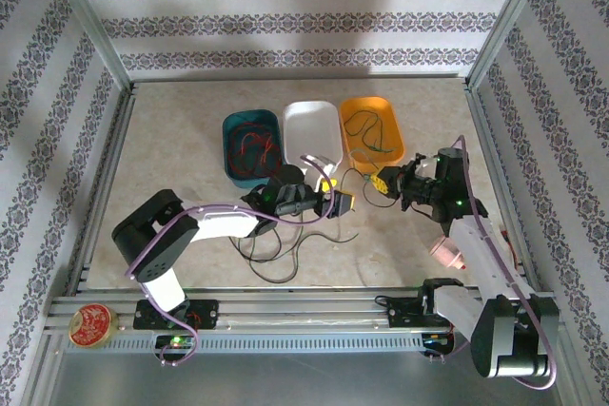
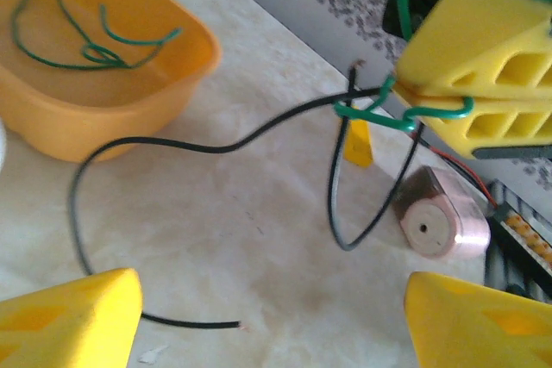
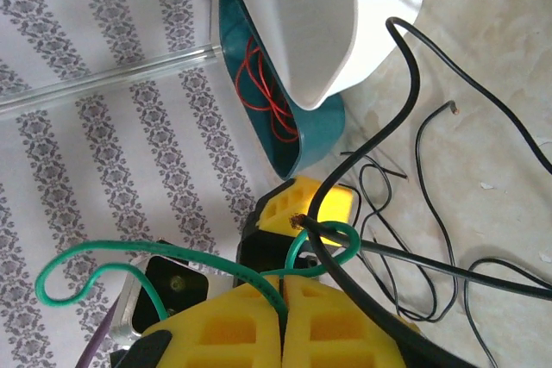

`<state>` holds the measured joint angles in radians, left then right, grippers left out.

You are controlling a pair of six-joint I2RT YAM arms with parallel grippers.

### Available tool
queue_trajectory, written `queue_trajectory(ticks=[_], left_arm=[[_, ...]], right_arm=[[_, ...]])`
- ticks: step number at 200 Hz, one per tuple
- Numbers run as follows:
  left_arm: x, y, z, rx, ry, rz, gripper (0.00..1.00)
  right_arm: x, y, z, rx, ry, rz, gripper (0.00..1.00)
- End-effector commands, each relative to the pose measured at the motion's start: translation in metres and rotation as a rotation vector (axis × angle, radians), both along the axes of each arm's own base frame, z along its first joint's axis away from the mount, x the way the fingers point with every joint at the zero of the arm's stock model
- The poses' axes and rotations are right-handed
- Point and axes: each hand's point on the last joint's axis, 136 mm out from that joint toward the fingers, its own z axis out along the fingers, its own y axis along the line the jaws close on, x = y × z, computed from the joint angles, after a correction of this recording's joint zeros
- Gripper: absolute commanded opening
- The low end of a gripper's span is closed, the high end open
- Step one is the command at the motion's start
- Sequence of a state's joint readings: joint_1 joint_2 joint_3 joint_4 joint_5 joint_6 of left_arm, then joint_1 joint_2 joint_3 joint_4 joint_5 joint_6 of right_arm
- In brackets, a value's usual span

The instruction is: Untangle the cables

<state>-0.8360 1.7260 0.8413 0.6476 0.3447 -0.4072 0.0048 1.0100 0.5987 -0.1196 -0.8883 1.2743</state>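
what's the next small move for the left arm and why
Probably bring the open left gripper onto the black cable and close: it is caught in the green cable pinched in the right gripper, so holding it would let the two be drawn apart.

The pale, speckled surface (image 1: 190,140) holds three tubs in a row at the back: a teal tub (image 1: 226,140), a white tub (image 1: 312,130) and an orange tub (image 1: 376,102). Thin black cables (image 2: 224,151) lie on it in loose loops. A pink roll (image 1: 444,252) sits at the right.
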Motion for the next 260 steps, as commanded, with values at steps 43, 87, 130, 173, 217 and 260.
queue_trajectory(ticks=[43, 87, 130, 173, 217, 260], left_arm=[[-0.015, -0.044, 0.013, -0.116, -0.011, -0.112, 0.73], [0.003, -0.054, 0.017, -0.167, -0.024, -0.062, 0.63], [0.015, -0.053, 0.017, -0.167, -0.046, -0.007, 0.16], [0.014, -0.035, 0.007, -0.155, -0.020, 0.052, 0.00], [0.000, 0.017, -0.029, -0.039, 0.040, 0.146, 0.00], [-0.013, 0.073, -0.051, 0.022, 0.082, 0.268, 0.00]], right_arm=[[0.007, 0.015, 0.025, 0.049, -0.066, 0.022, 0.00], [0.005, 0.022, 0.028, 0.049, -0.076, 0.031, 0.00], [0.002, 0.025, 0.027, 0.055, -0.076, 0.038, 0.00], [0.008, 0.013, 0.029, 0.028, -0.100, -0.040, 0.00], [0.024, -0.034, 0.039, 0.032, -0.145, -0.252, 0.00], [0.034, -0.062, 0.047, 0.064, -0.171, -0.343, 0.00]])
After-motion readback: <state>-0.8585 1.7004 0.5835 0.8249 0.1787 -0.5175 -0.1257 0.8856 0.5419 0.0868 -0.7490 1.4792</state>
